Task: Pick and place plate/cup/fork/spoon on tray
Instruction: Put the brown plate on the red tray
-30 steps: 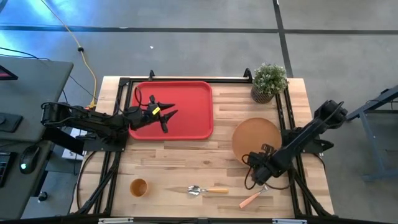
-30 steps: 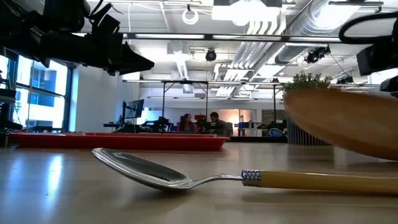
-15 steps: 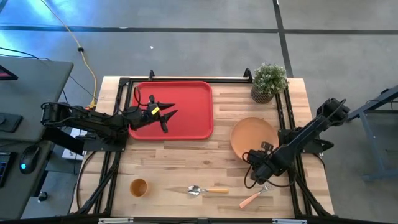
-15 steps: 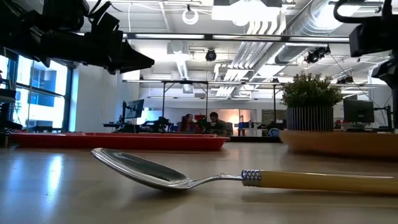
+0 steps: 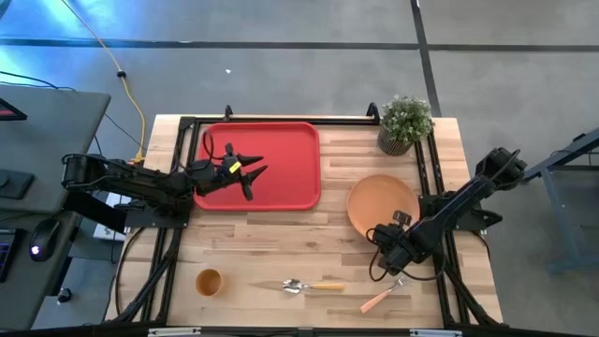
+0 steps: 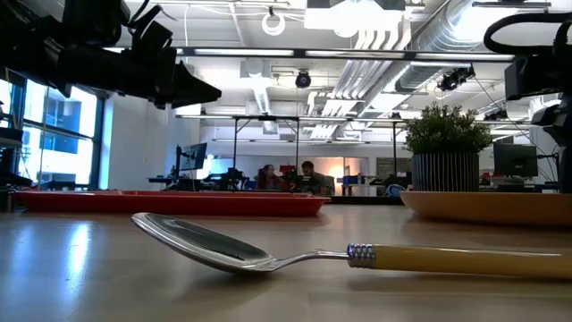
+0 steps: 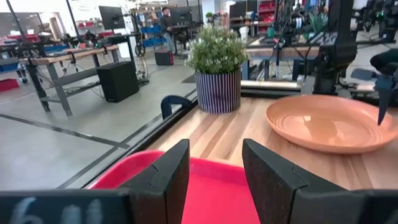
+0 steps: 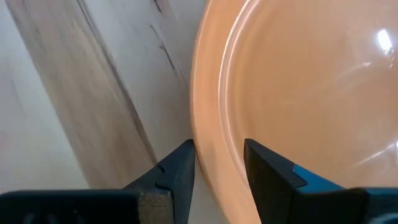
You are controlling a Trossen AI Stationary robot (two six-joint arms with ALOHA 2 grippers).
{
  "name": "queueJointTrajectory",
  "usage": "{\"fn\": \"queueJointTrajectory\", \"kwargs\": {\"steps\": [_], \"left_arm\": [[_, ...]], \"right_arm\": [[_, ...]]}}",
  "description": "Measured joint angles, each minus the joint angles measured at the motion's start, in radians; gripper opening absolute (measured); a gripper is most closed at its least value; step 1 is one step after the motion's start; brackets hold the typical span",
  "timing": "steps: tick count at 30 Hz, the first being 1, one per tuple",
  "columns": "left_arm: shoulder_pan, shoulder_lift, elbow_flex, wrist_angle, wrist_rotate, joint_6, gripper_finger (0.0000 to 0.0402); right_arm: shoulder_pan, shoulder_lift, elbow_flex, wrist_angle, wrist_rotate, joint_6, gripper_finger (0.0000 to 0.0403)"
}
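Observation:
The orange plate [image 5: 382, 204] lies flat on the table at the right; it also shows in the low view [image 6: 487, 206]. My right gripper [image 5: 384, 241] is open at the plate's near rim, one finger on each side of the rim [image 8: 208, 143]. My left gripper [image 5: 248, 173] is open and empty, hovering above the red tray [image 5: 281, 140] at the far left. The orange-yellow cup [image 5: 208, 281] stands near the front left. The spoon [image 5: 309, 285] and the fork [image 5: 379, 298] lie by the near edge. My right gripper has the plate's near rim [image 8: 208, 143] between its open fingers, which point down onto it. I cannot tell whether either finger touches the rim. The plate rests flat on the table.
A potted plant [image 5: 404, 122] stands at the far right corner, just beyond the plate. Black frame rails run along the table's left, right and far edges. Bare wood lies between the tray and the plate.
The plate stood tilted a second ago, its near side raised off the table at my right gripper. It has come down and now lies flat on the table, a little toward the table's left.

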Motion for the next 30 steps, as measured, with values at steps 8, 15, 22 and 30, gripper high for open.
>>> {"fn": "queueJointTrajectory", "kwargs": {"steps": [8, 15, 22, 30], "left_arm": [[0.000, 0.000, 0.000, -0.056, 0.000, -0.048, 0.0140], [0.000, 0.000, 0.000, -0.056, -0.002, -0.038, 0.0140], [0.040, 0.000, 0.000, 0.021, -0.032, 0.026, 0.0140], [0.052, -0.018, 0.000, 0.071, -0.032, 0.039, 0.0140]], "right_arm": [[0.000, 0.000, -0.076, 0.073, 0.014, -0.048, 0.0101], [-0.044, 0.000, -0.056, 0.089, 0.129, -0.133, 0.0031], [-0.257, 0.000, 0.093, 0.264, 0.073, -0.564, 0.0004], [-0.453, 0.010, 0.267, 0.411, 0.147, -1.071, 0.0002]]}}
